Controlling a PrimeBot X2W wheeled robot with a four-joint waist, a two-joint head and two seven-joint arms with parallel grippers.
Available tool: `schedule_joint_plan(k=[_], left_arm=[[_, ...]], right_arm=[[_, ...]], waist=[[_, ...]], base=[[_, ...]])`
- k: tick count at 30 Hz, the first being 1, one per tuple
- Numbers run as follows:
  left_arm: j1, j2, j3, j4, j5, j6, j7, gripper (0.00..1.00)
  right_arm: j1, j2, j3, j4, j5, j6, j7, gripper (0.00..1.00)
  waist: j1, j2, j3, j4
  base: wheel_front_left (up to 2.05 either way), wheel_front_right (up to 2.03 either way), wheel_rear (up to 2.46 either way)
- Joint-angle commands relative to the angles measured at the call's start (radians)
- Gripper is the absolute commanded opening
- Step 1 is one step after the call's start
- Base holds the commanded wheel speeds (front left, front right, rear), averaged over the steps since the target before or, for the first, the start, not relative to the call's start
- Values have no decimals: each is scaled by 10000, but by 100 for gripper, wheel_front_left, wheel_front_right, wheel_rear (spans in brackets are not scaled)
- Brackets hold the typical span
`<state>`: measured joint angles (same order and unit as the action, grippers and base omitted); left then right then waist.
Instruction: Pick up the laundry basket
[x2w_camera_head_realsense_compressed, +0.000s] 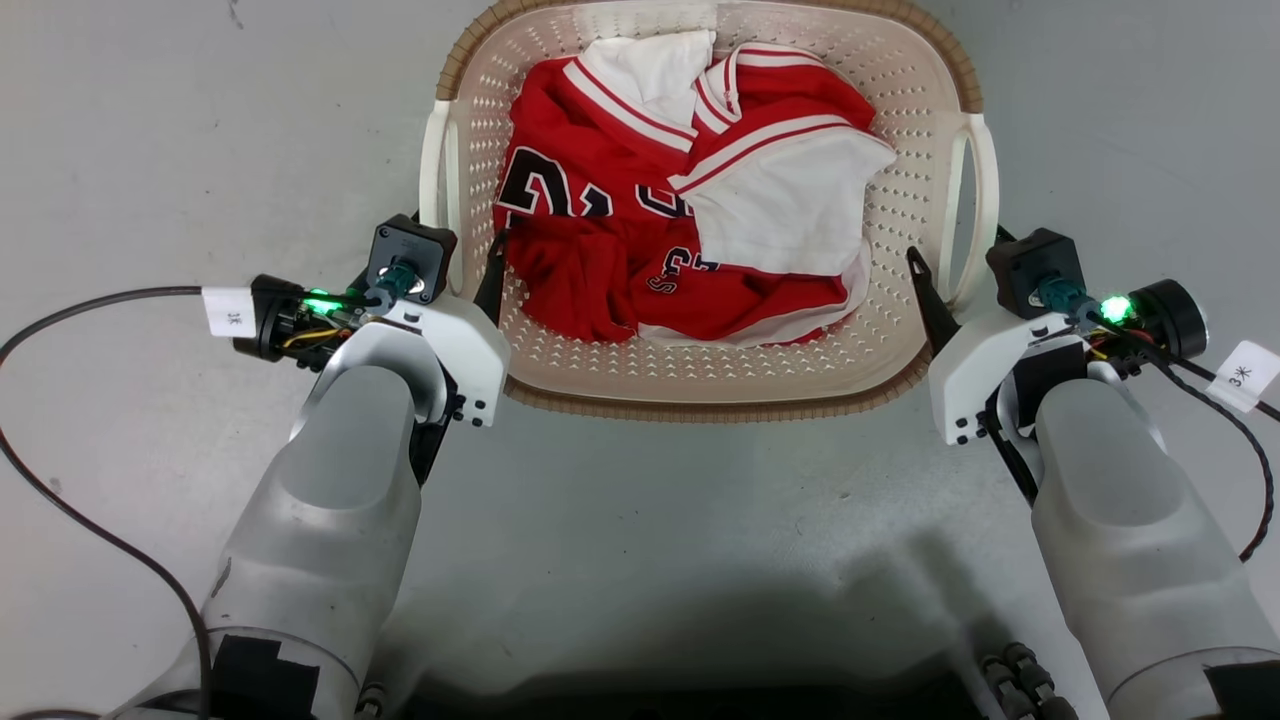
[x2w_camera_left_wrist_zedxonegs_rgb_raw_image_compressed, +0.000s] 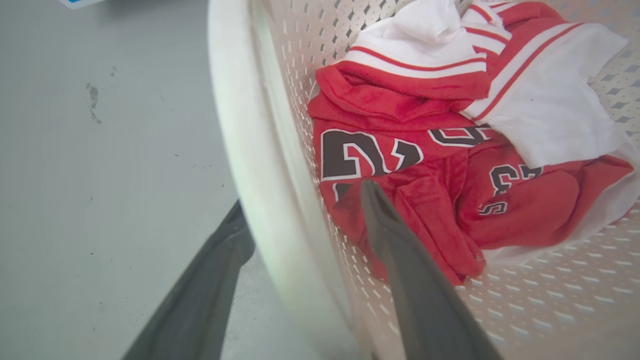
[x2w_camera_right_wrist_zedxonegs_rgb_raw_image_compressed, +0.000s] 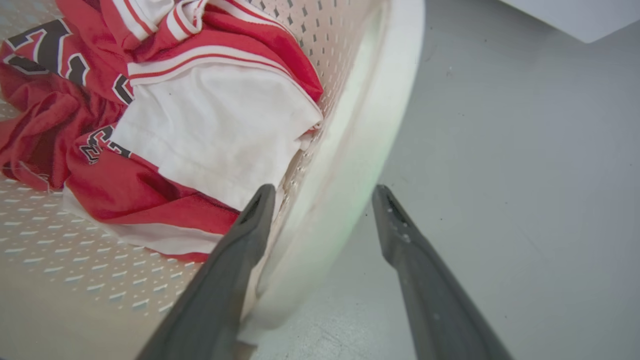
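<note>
Cream perforated plastic laundry basket (x2w_camera_head_realsense_compressed: 720, 405) holding red jerseys (x2w_camera_head_realsense_compressed: 600, 250) | left gripper (x2w_camera_left_wrist_zedxonegs_rgb_raw_image_compressed: 305, 200) and right gripper (x2w_camera_right_wrist_zedxonegs_rgb_raw_image_compressed: 324, 190) at its sides, jaws wide astride white loop handles (x2w_camera_head_realsense_compressed: 985, 190) | likely readying a level lift.

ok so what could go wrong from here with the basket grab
1. The left gripper and right gripper are open astride the laundry basket's sides; lifting before both shut would likely leave it behind or tip it.
2. The left inner finger lies close over the red jersey; closing could pinch cloth against the wall.
3. Both grips sit toward the near end, so the far end may sag.
</note>
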<state>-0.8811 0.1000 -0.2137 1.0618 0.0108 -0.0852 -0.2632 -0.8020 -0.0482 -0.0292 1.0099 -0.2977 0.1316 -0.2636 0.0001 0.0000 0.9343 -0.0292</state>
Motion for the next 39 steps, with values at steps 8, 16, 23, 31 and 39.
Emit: schedule_joint_plan(k=[8, 16, 23, 31, 39], left_arm=[[-291, 82, -215, 235, -37, -24, -24, 0], [121, 59, -337, 288, -173, -20, -27, 0], [759, -9, -470, 621, -334, -109, -27, 0], [1608, -36, -679, 1164, -436, -224, -26, 0], [2249, -108, -887, 1634, -546, -293, -24, 0]], right_arm=[[-381, -97, -42, 533, 0, -14, -18, 0], [-50, -146, -78, 830, -127, -14, -21, 0], [395, -159, -18, 1376, -204, -15, -19, 0], [928, -166, 308, 2152, 60, -19, -21, 0], [1438, -175, 617, 2566, 336, -19, 133, 0]], waist=[[-1, 0, -54, 45], [-1, 0, -788, 99], [-1, 0, -2013, 183], [-1, 0, -3605, 243], [-1, 0, -4854, 313]], base=[[0, 0, 0], [0, 0, 0], [0, 0, 0], [0, 0, 0], [0, 0, 0]])
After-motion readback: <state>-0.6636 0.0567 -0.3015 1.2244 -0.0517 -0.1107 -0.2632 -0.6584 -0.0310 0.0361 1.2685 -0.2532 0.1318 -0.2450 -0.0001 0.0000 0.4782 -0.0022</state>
